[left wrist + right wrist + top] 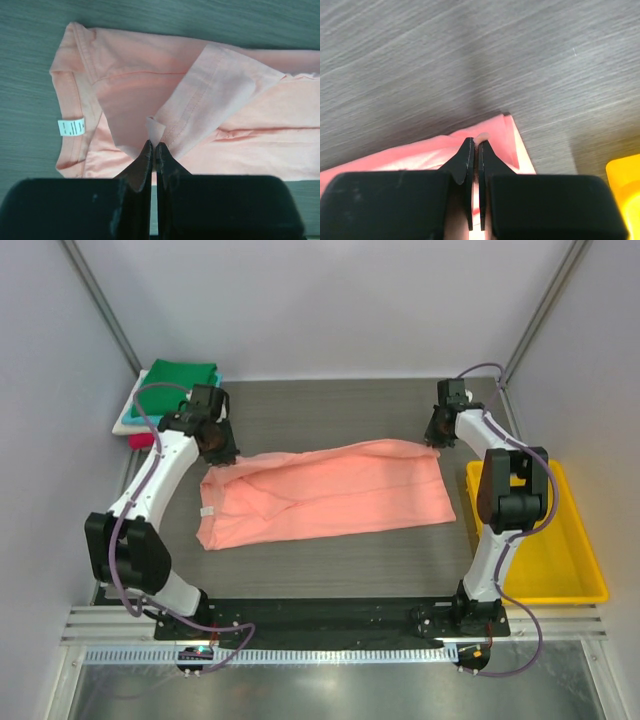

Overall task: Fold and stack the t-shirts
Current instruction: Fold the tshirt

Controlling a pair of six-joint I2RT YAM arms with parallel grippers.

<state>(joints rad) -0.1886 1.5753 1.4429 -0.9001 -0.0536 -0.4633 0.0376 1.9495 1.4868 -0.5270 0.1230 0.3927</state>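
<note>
One salmon-pink soft-cloth short-sleeved t-shirt [330, 490] lies across the grey tabletop [330, 415], long axis from left edge to right edge. I hold its far side at both ends: left gripper [153, 146] pressed together on a turned-over hemmed flap at the collar end, right gripper [476, 141] likewise on the hem corner. Its loose side faces the near edge, so I judge the fold goes that way.

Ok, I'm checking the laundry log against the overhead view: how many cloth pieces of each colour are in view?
salmon-pink t-shirt, on the table: 1
green folded shirt: 1
cream folded shirt: 1
teal folded shirt: 1
red-pink folded shirt: 1
Total: 5
</note>
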